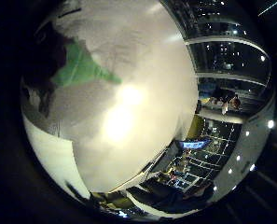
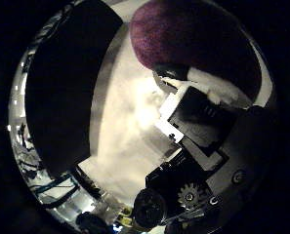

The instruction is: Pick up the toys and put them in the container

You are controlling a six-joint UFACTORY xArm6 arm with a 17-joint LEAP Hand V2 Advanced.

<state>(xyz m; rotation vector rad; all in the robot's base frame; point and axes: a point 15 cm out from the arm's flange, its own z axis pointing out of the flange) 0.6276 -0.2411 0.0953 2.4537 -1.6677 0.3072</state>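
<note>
The purple fuzzy toy (image 2: pixel 193 39) sits right against the hand (image 2: pixel 198 146), whose fingers seem curled onto it, though how firmly I cannot tell. Beyond it on the white table (image 1: pixel 142 60) stands a black container (image 2: pixel 61 92), contents hidden. The purple toy has a green top (image 1: pixel 82 67).

We see a large indoor hall: tiered balconies (image 1: pixel 231 56) with ceiling lights, beyond a white-covered table (image 1: pixel 142 70).
</note>
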